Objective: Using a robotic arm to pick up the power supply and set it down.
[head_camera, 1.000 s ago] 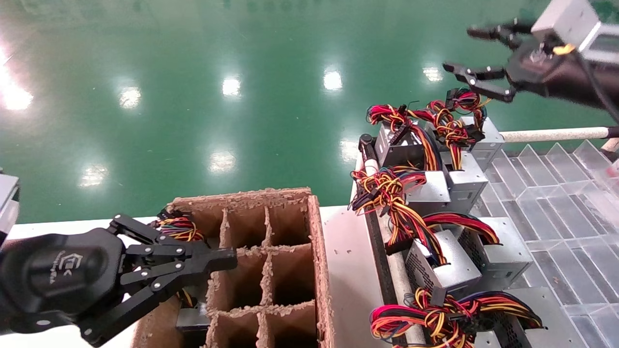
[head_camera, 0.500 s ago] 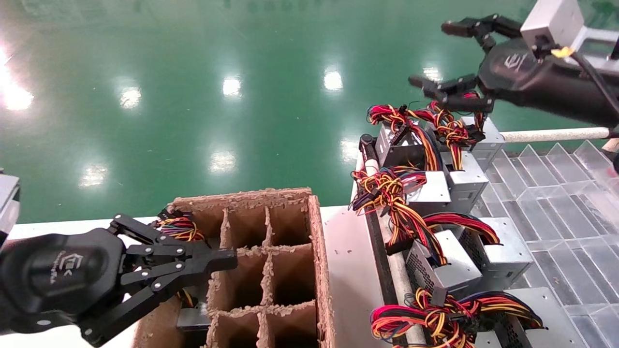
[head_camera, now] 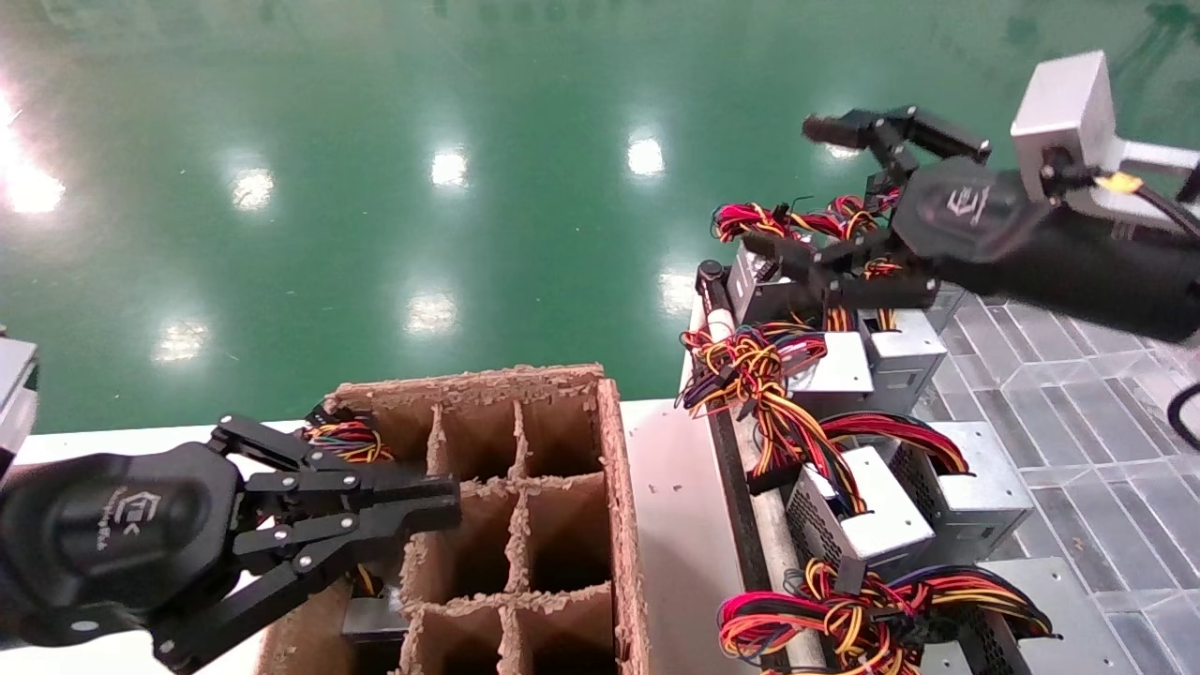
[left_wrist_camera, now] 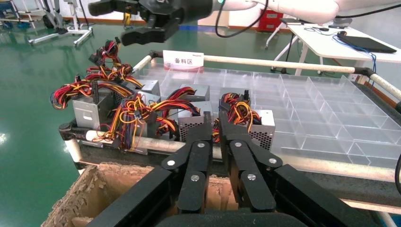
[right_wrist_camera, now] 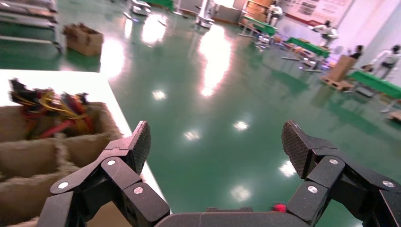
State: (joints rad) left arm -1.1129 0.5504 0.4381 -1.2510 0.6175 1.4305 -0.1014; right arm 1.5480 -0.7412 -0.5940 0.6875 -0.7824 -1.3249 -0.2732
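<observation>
Two grippers in shot, only one working. R gripper spread wide, nothing held, hanging well above the far-end power supply of the row; its lower finger crosses that unit's top and wire bundle, but without contact. R wrist view shows both textured pads well apart w/ only green floor between, so no grasp yet. Judged step: approach/pre-grasp. Next move prob. needs the wrist tipped down, then a descent so the pads straddle the metal casing, not the red/yellow wires, then close. Beyond it, more look-alike PSUs run along the clear divider tray. L gripper parked over the brown cardboard divider box, fingers nearly together, holding nothing. One PSU's wires stick out of a cell beside it.
</observation>
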